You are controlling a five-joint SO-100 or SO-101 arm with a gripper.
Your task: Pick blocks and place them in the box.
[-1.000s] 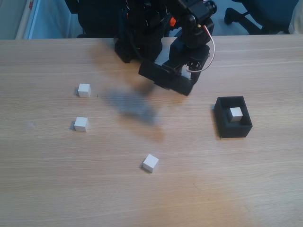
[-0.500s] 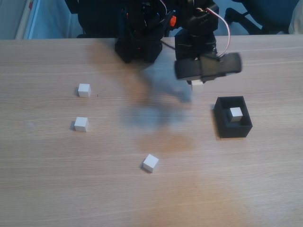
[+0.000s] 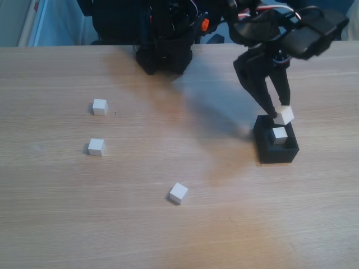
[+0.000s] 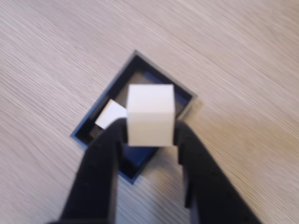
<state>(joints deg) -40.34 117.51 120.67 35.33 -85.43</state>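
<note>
- Wrist view: a white cube sits pinched between the two black fingers of the gripper, right above the open black box.
- One block already lies inside that box, just left of the held one.
- Fixed view: the gripper hangs over the box at the table's right, cube clamped at its tip, just above the block within.
- Three more blocks wait well apart on the wooden table: upper left, mid left, and lower centre.

A light woodgrain table stands before a blue chair.
</note>
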